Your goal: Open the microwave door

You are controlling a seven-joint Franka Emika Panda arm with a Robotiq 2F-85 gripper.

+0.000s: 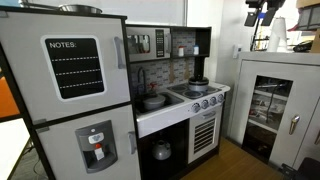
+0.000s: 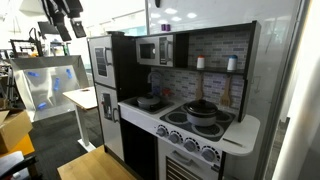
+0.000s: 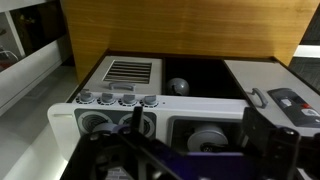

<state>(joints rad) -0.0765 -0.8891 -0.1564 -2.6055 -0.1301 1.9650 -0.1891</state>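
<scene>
The upper fridge door (image 1: 25,60) at the far left carries a chalkboard (image 1: 74,68) headed "NOTES:"; no other writing is legible. Just beside it, above the left end of the counter (image 1: 163,115), the microwave door (image 1: 139,43) stands shut, so the task is judged not yet begun. The tool (image 1: 258,18) hangs high beyond the counter's right edge, well apart from the door. Its jaws are spread wide and empty, presumably ready to fit around the handle on approach.
</scene>
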